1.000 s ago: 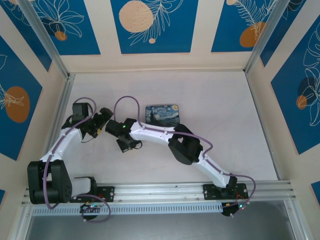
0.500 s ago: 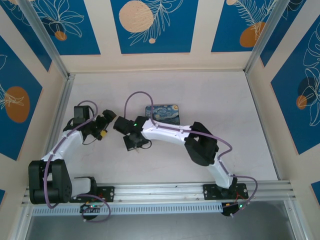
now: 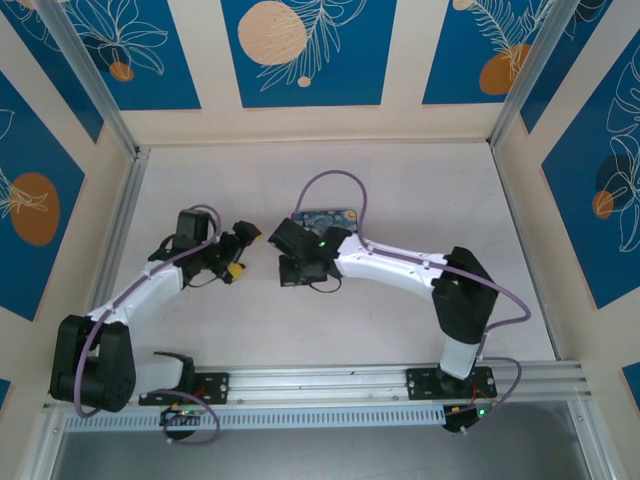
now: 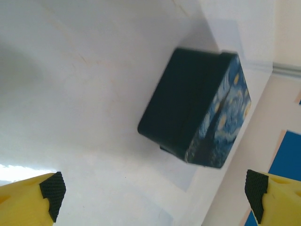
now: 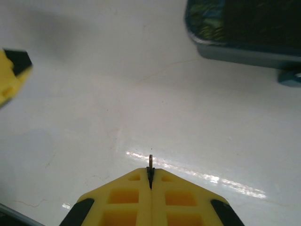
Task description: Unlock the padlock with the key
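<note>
Left arm reaches in low; left end effector (image 4: pixel 153 188) has jaws spread wide. Right arm bends at the elbow and reaches left; right end effector (image 5: pixel 150 172) is clamped tight on the key (image 5: pixel 150 161). Tips are near but apart.

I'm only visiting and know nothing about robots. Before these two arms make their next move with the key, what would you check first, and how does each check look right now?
1. Key gripped: ok. A thin metal sliver pokes out between the shut fingers of the right gripper.
2. Left gripper ready to take something: ok. Its jaws are wide open with nothing between them.
3. Padlock found: cannot tell. A small bluish part beside the box is too blurred to name.
4. Painted box untouched: ok. It lies on the table, apart from both grippers.
5. Grippers apart from each other: ok. The top view shows a gap between them.
</note>
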Robot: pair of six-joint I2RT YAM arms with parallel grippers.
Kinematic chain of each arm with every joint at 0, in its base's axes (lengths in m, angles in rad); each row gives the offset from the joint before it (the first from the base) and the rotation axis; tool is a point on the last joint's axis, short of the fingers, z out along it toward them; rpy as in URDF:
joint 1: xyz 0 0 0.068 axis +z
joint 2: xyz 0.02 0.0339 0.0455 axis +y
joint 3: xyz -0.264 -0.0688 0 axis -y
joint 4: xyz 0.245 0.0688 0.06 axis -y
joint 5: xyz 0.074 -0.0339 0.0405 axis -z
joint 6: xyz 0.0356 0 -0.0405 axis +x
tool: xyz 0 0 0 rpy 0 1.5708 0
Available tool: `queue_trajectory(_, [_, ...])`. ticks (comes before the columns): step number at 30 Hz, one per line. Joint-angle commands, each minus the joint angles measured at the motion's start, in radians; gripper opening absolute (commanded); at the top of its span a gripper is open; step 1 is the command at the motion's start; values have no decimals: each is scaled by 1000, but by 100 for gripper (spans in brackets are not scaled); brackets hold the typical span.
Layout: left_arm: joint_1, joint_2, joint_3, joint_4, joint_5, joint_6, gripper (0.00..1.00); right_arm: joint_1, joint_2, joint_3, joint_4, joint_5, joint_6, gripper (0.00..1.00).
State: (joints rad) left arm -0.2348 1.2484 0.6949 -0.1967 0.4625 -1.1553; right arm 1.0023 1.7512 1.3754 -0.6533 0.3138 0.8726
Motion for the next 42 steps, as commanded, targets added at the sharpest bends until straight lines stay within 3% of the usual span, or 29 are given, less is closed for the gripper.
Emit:
queue_trajectory(1, [-76,-39,11,60,-61,-172,98,-37,-90,-52,58,-7,43,0])
queue_trajectory(6, [-186,-59,-62,239,-148,-395,92,-99,-188,-121,112,-29,66,0])
queue_trajectory(17, [-360,29,-113,511,-286,-684,76,-183,-292,-175,230,-62,160,0])
queue_trajectory(24, [-385,112,-80,638,-279,-764,67,-180,-282,-168,286,-56,227,0])
queue_trajectory(35, [-412,231,-60,828,-257,-894,64,-145,-259,-178,304,17,294,0])
queue_trajectory(42, [-427,272,-48,884,-252,-930,48,-128,-245,-194,304,39,312,0])
